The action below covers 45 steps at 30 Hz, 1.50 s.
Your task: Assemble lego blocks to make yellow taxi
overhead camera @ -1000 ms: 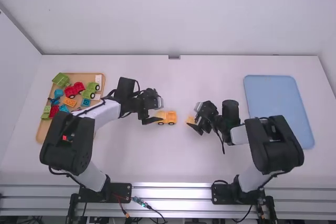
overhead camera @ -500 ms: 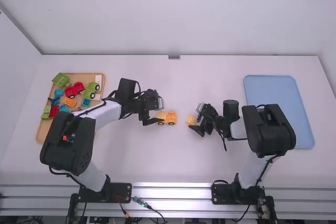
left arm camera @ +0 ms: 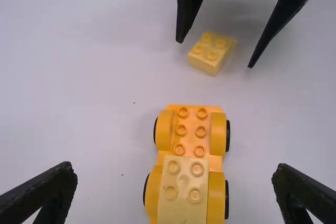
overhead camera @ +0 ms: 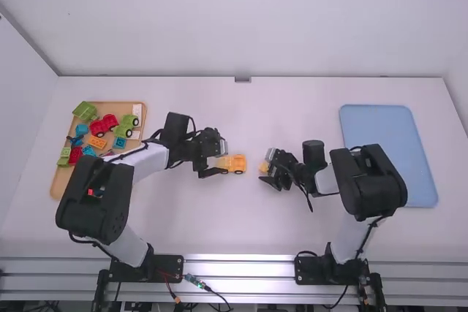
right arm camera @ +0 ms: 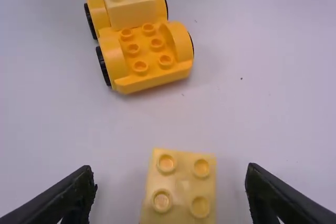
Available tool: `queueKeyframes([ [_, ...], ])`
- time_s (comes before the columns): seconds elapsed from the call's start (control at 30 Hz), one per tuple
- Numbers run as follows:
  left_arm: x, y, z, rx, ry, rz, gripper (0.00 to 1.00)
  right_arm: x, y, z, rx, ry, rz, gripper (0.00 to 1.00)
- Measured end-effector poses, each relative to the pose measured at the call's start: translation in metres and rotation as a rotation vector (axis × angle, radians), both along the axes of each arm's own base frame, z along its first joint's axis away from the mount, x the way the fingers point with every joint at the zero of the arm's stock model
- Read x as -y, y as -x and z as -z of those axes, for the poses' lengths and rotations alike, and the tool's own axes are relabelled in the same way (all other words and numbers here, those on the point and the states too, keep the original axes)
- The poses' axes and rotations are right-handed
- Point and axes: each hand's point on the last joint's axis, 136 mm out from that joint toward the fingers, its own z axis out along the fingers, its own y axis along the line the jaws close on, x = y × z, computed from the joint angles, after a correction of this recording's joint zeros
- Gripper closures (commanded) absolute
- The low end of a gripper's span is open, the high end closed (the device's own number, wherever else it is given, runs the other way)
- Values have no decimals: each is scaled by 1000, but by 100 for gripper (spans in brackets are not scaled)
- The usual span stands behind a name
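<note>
The left gripper [overhead camera: 219,161] is spread astride the yellow wheeled base [left arm camera: 190,141], which carries a fitted block [left arm camera: 184,205], mid-desk [overhead camera: 241,217]. The right gripper [overhead camera: 265,168] is spread around the loose yellow block [right arm camera: 181,184], nearer the desk's right edge.

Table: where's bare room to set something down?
Bare: the table on the near side of the car and beyond it to the back wall; most of the blue tray. Crowded: the packed wooden tray; around car (left end effector) and loose block (right end effector).
</note>
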Motion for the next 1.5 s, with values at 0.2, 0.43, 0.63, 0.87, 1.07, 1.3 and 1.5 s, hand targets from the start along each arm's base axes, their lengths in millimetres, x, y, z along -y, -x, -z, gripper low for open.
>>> queueKeyframes([
  [0.2, 0, 0, 0, 3, 1, 0, 1, 1, -1, 0, 6, 4, 3, 36],
  [0.43, 0, 0, 0, 3, 1, 0, 1, 7, -5, 0, 7, 4, 21, 44],
  [0.63, 0, 0, 0, 1, 0, -1, 1, 7, -3, 2, -28, -3, 37, 45],
  [0.87, -2, -1, 2, -2, -12, -10, 1, 6, 1, 7, -100, 14, 17, 46],
  [1.07, -2, -1, 2, -1, -15, -12, 1, 1, -5, -1, -61, -4, -16, 46],
  [1.3, -2, -1, 2, -1, -15, -12, 1, 0, -6, -6, -4, -23, -28, 48],
  [1.5, -2, -1, 2, -1, -15, -12, 1, -1, 1, -5, -1, -30, -41, 48],
])
